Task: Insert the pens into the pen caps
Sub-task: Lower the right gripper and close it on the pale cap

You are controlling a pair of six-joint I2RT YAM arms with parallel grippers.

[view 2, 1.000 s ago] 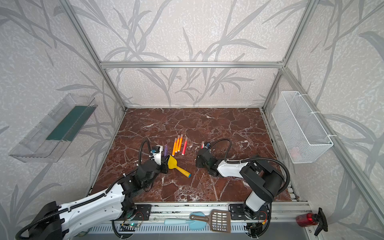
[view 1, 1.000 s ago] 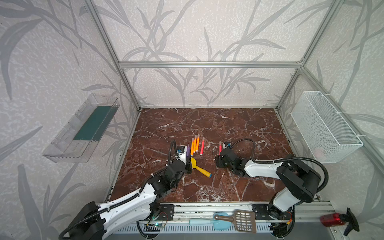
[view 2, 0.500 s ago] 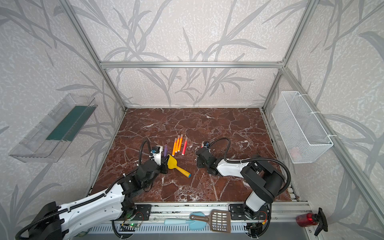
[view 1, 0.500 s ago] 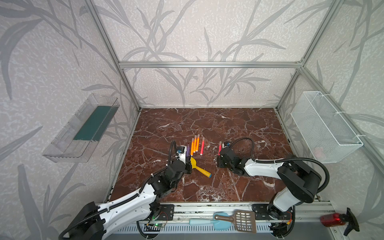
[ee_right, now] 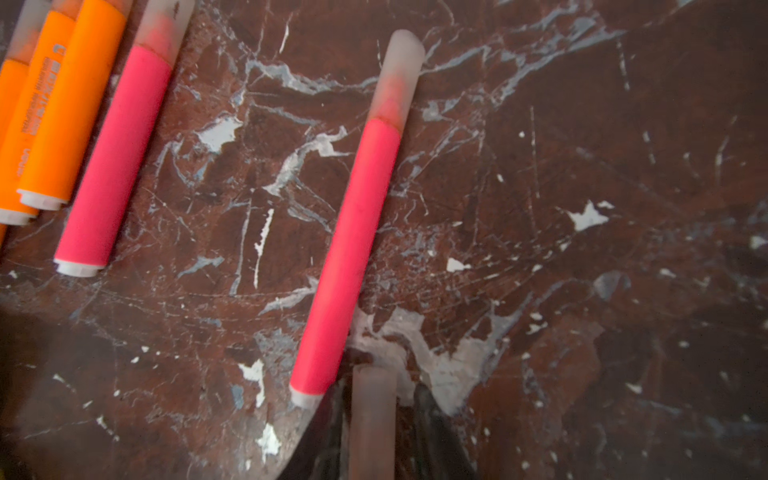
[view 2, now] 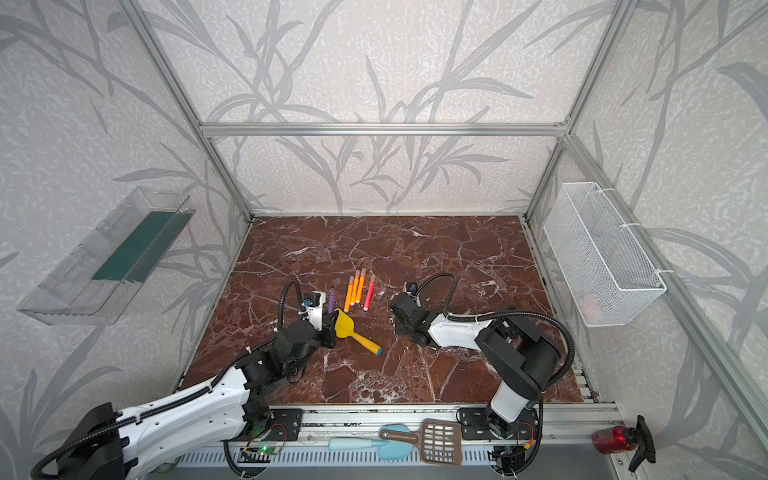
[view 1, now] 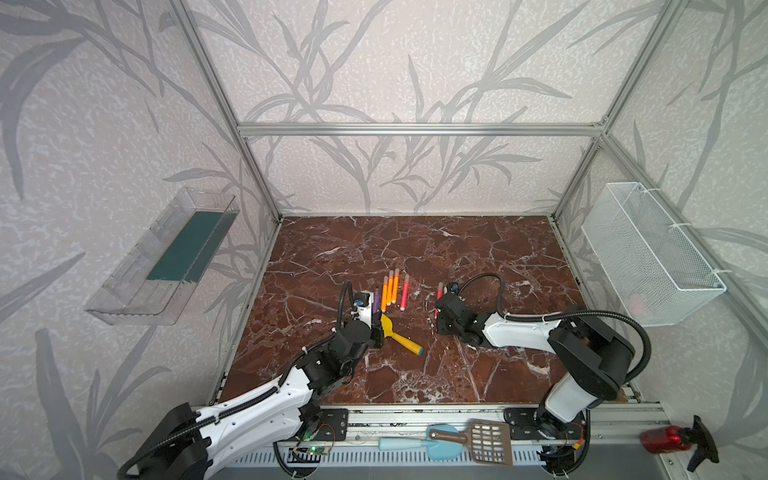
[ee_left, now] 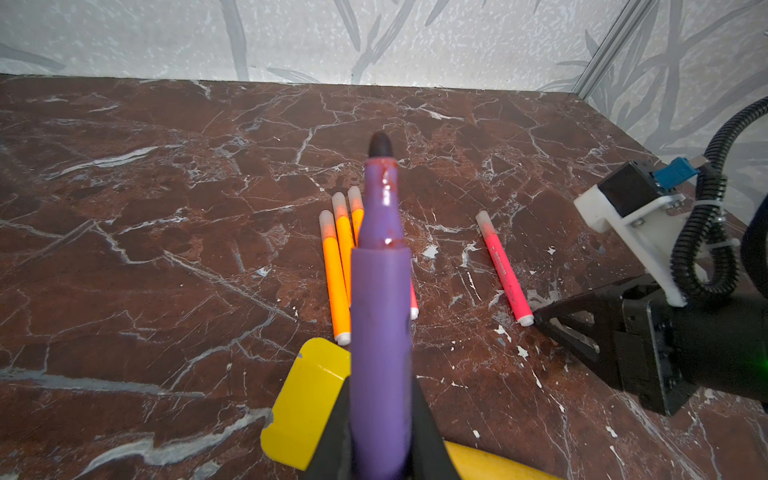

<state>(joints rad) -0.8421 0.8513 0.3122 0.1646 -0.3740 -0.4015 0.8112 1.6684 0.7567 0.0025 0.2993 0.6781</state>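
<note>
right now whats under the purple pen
Beneath it in the wrist view: yellow shovel blade and capped orange pens. The purple pen hides most of one pinkish-red pen.

Arms low: left end effector (ee_left: 380,419) clamped, right end effector (ee_right: 376,411) narrowed.

Both top views are coming through bright and evenly lit, with soft diffuse light and no hard shadows. The arms are dropping only faint shade on the marble tabletop (view 1: 415,249). The corners are stretching, wide-angle look. The left wrist view is reading sharp on the marble, but the purple pen (ee_left: 380,332) is going soft close to the lens, with small glare spots glinting on its neck. The right wrist view is running dimmer and blurry. The pen cap (ee_right: 372,419) is smearing and the lower-left corner is darkening.
</note>
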